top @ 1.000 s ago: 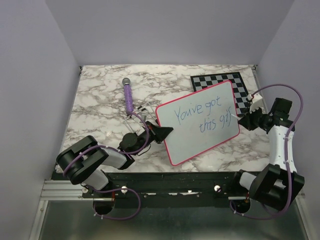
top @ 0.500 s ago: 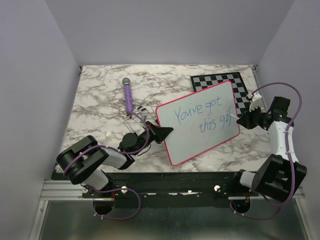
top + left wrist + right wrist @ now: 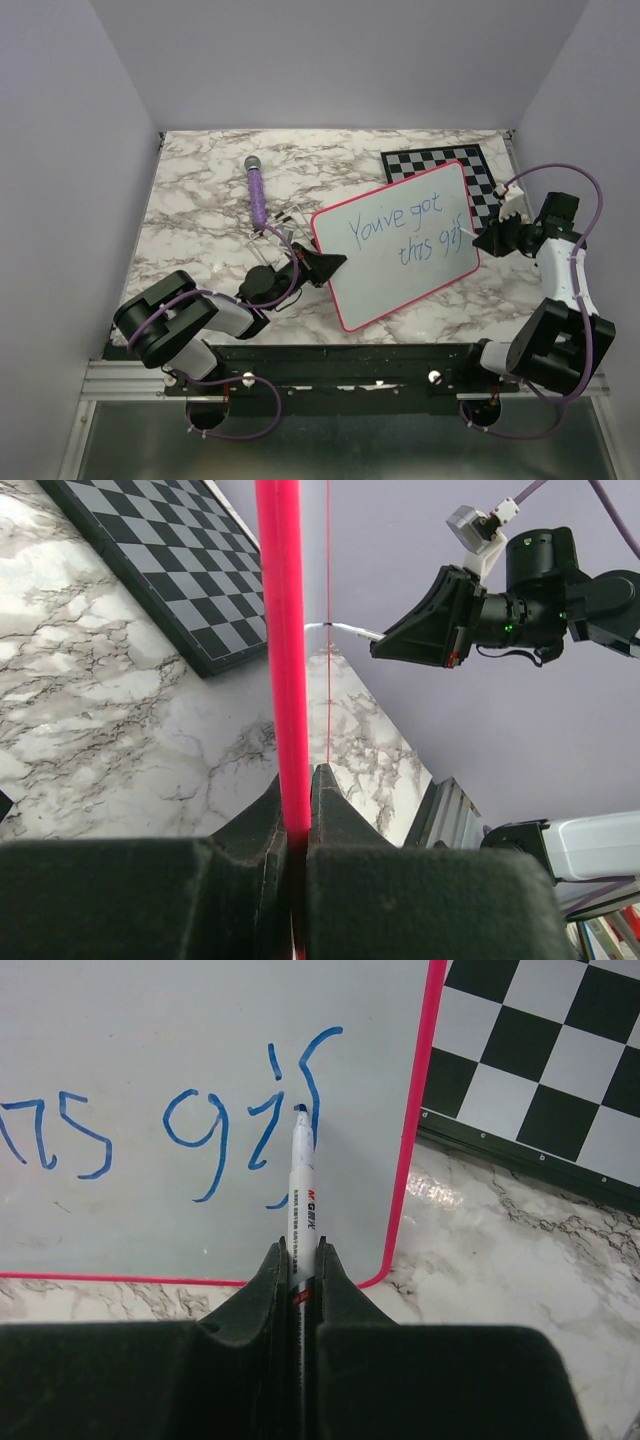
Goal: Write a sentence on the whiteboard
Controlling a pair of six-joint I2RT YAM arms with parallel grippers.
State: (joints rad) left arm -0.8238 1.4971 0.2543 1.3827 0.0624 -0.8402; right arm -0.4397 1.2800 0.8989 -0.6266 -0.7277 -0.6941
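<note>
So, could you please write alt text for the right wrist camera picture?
The right gripper is shut on a white marker, whose blue tip is at the end of the blue handwriting on the whiteboard. Past the board's pink rim, on the right, a chessboard lies on the marble table.

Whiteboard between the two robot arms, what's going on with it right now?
The left gripper is shut on the whiteboard at its pink rim, steadying it over the marble table. The right gripper is shut on a marker, its tip on the last blue word of the sentence, close to the board's right edge. The writing reads roughly "You've got this gif" in two lines, so the last word looks unfinished. A chessboard lies behind.
</note>
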